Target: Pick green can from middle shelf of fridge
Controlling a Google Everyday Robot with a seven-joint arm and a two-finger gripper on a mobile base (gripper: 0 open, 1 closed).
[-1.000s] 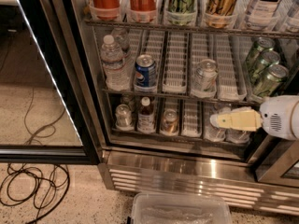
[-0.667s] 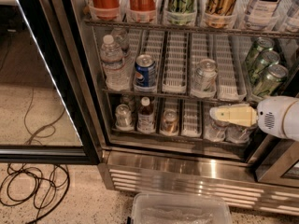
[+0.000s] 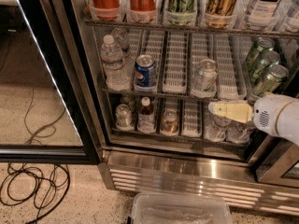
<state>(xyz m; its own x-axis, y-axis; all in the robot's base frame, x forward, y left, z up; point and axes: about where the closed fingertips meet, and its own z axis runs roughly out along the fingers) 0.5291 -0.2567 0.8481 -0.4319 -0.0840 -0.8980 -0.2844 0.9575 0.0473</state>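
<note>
Three green cans [image 3: 270,79] stand in a row in the rightmost lane of the middle shelf [image 3: 177,92], a wire rack with white slotted lane trays. The fridge [image 3: 187,171] stands open, its black-framed glass door [image 3: 56,78] swung out to the left. My gripper [image 3: 229,111] reaches in from the right on a white arm and points left. It sits just below the front rail of the middle shelf, under and slightly left of the front green can, without touching it.
On the middle shelf also stand a blue Pepsi can [image 3: 145,72], a silver-white can [image 3: 204,75] and a water bottle [image 3: 113,62]. Bottles and cans fill the shelves above and below. A clear plastic bin [image 3: 180,210] sits on the floor in front, with cables [image 3: 32,185] at the left.
My gripper has moved in a little, towards the middle shelf's front rail. The cans have not moved.
</note>
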